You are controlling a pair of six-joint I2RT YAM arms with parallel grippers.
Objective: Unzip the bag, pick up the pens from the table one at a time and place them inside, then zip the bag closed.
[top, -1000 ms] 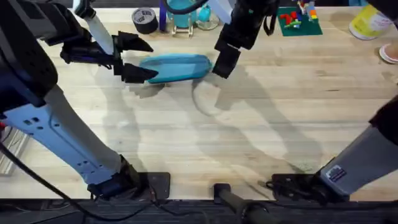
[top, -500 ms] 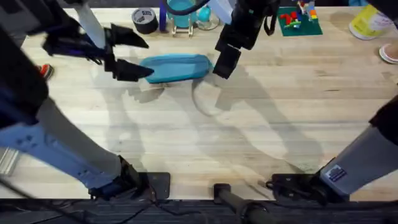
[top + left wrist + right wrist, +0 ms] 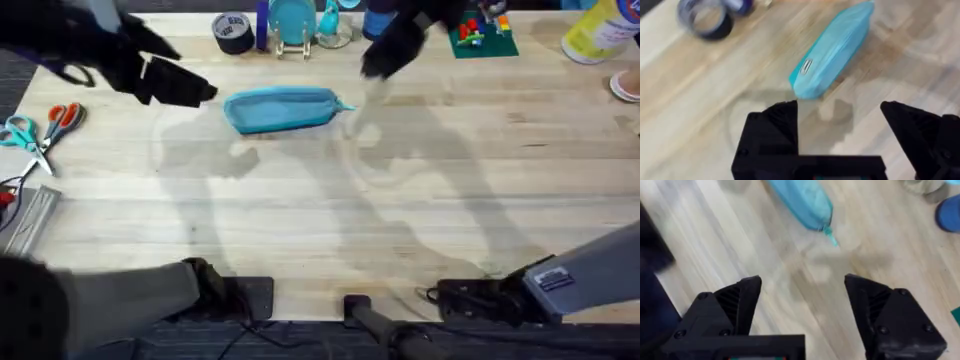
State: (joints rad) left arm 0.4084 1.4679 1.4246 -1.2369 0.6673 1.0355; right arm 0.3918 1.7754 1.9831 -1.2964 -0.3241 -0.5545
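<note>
— Wood planks make up the big desk (image 3: 420, 200), and the blue bag (image 3: 283, 108) lies flat on it near the far side, in front of a roll of tape (image 3: 232, 30).

— Is the bag closed?

— It looks closed. Its zip pull (image 3: 830, 235) sticks out past one end, and I see no pens on the desk, so I think they are inside and the job is about done.

— What about the hands?

— The left hand (image 3: 175, 82) is raised high over the desk, off to the left of one end of the bag, fingers spread wide, holding nothing. The right hand (image 3: 802, 312) is up near the other end, spread wide and empty too.

— Any words to read?

— A small white tag (image 3: 806, 66) sits on the bag, but its writing is too blurry.

— Anything else?

— Scissors (image 3: 38, 125) lie far off to the left.
</note>
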